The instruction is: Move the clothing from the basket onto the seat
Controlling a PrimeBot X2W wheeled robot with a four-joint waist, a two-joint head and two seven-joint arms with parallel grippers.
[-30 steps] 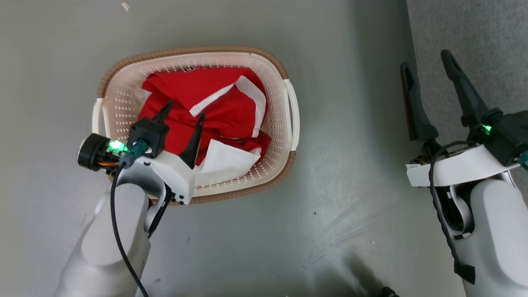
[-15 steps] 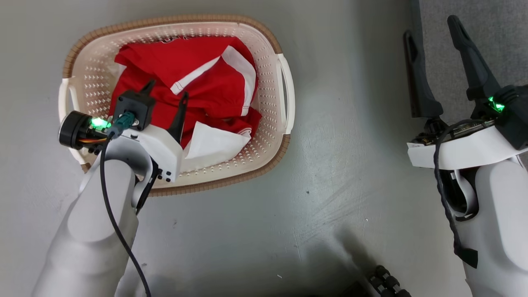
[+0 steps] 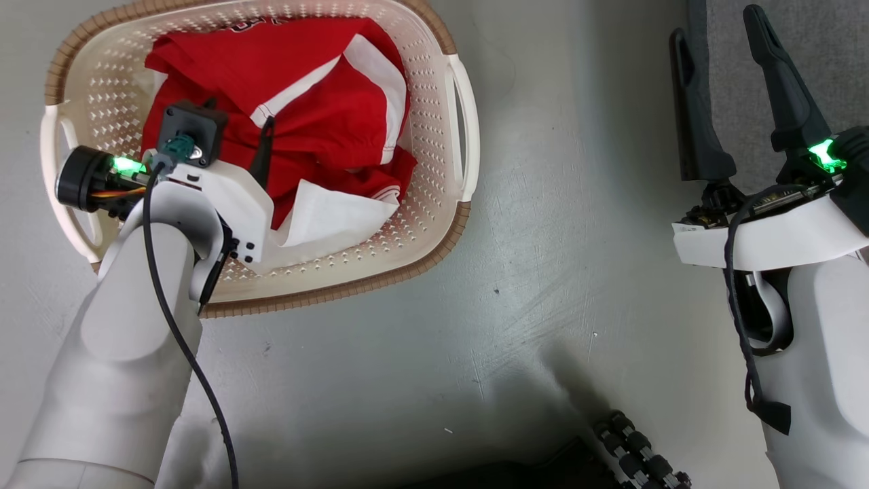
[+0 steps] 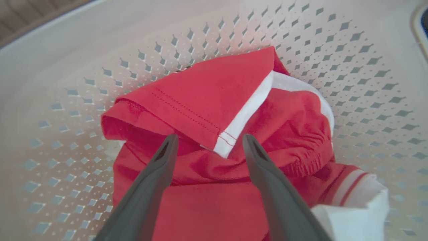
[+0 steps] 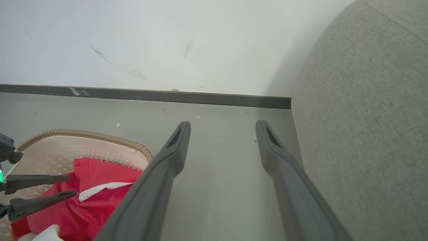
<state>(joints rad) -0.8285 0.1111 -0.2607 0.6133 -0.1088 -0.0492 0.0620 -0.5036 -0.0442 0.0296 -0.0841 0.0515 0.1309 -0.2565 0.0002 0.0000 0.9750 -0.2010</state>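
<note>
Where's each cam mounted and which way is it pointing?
Head: up top, looking down at floor, basket, seat edge; both forearms, left gripper, right gripper show.
Left wrist: left arm, aimed into basket at clothing; own fingers, spread.
Right wrist: right arm, facing wall beside seat; own fingers, spread.
Shared: basket and clothing in all three.

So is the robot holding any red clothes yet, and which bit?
Nothing is held yet. The left gripper is open over the clothing in the basket; the right gripper is open and empty.

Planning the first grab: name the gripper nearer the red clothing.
Left. The left gripper hovers in the basket over the red clothing; the right gripper is off beside the grey sofa.
</note>
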